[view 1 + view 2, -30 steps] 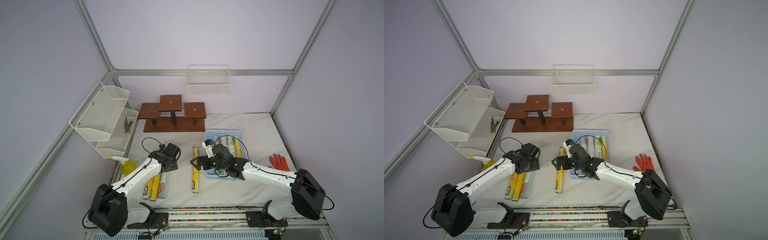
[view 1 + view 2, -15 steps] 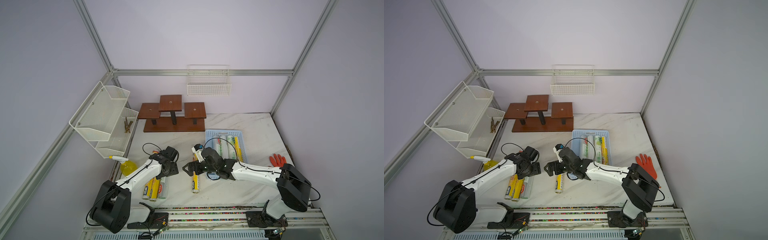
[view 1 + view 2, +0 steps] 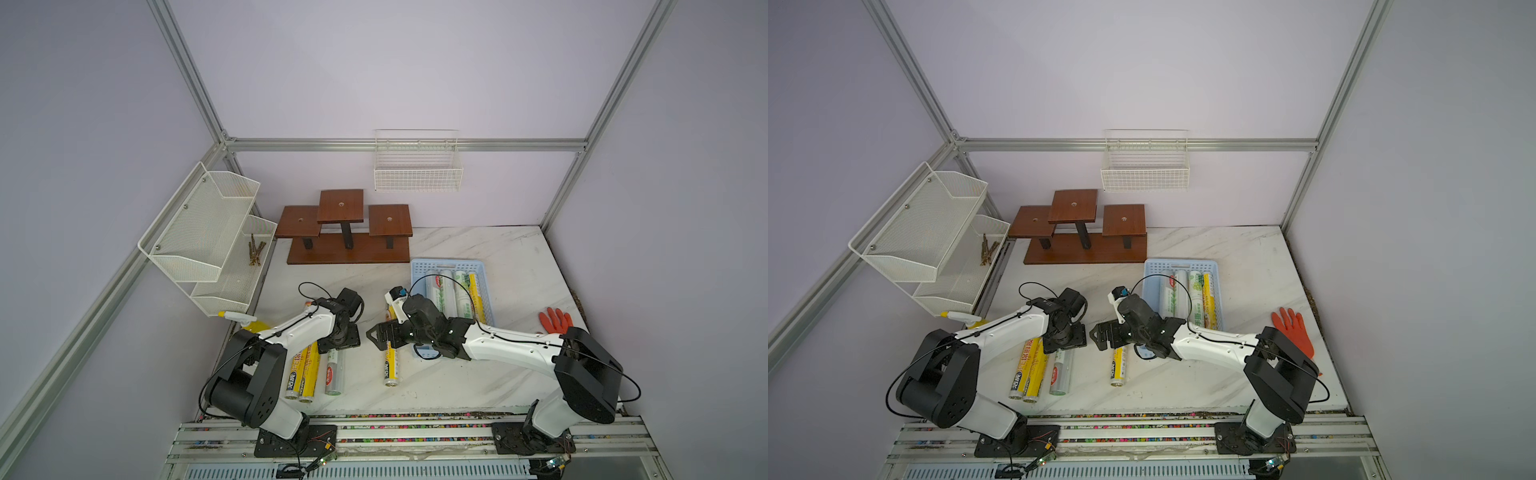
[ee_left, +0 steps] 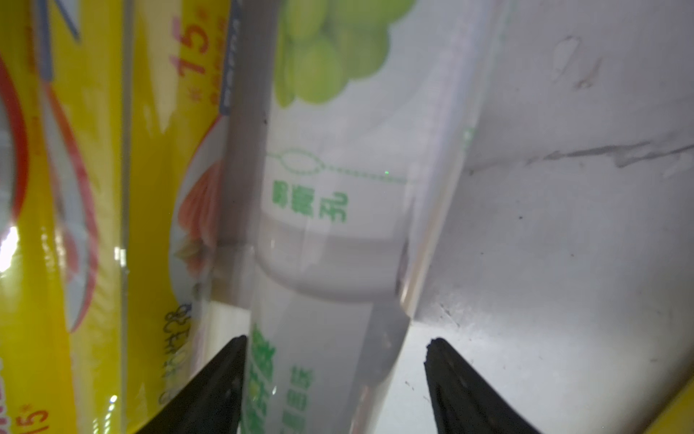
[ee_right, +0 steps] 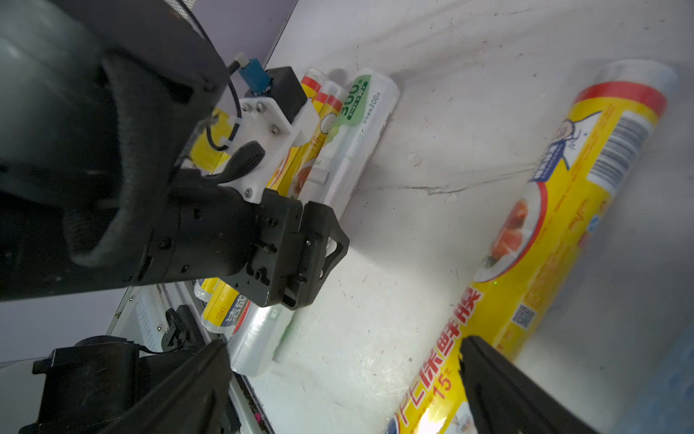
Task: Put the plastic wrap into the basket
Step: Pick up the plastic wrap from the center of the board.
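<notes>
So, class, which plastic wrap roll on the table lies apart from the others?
The yellow roll at the right gripper: it lies alone, while the other three lie side by side under the left arm.

An orange glove lies on the marble table, well apart from the wooden stand.

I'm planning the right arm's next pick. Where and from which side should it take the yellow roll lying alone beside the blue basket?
Mid-length, from straight above, right pincer straddling the slim yellow printed plastic-wrap roll crosswise. It lies flat on the white marble table, both long sides clear; a middle grip should keep it level.
</notes>
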